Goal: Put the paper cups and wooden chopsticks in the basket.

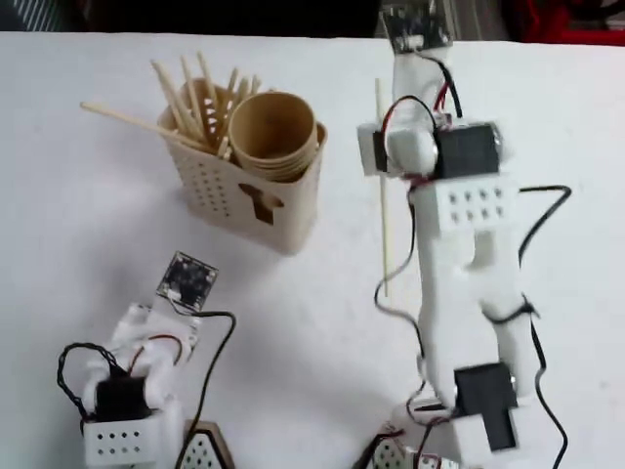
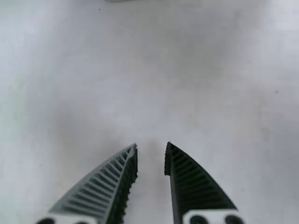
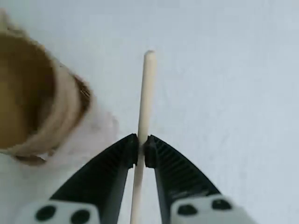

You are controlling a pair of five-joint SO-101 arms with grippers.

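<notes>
High view: a cream perforated basket (image 1: 244, 200) stands upright on the white table (image 1: 78, 293); stacked paper cups (image 1: 273, 132) fill the side of it nearer the right arm (image 1: 459, 264); a bundle of chopsticks (image 1: 190, 98) leans out of the other side, 1 of them jutting far past the rim; a single chopstick (image 1: 383, 205) runs alongside the right arm, beside the basket and apart from it; whether it touches the table cannot be told; the left arm (image 1: 122, 410) sits folded, well apart from the basket.

Left wrist view: the left gripper (image 2: 151, 148) hangs over the table (image 2: 149, 56); its jaws are parted by a narrow gap with nothing between them.

Right wrist view: the right gripper (image 3: 141, 142) is clamped on the single chopstick (image 3: 146, 88), which passes between the fingertips and points out over the table (image 3: 224, 70); the paper cups (image 3: 28, 88) and the basket (image 3: 93, 135) lie just beside it.
</notes>
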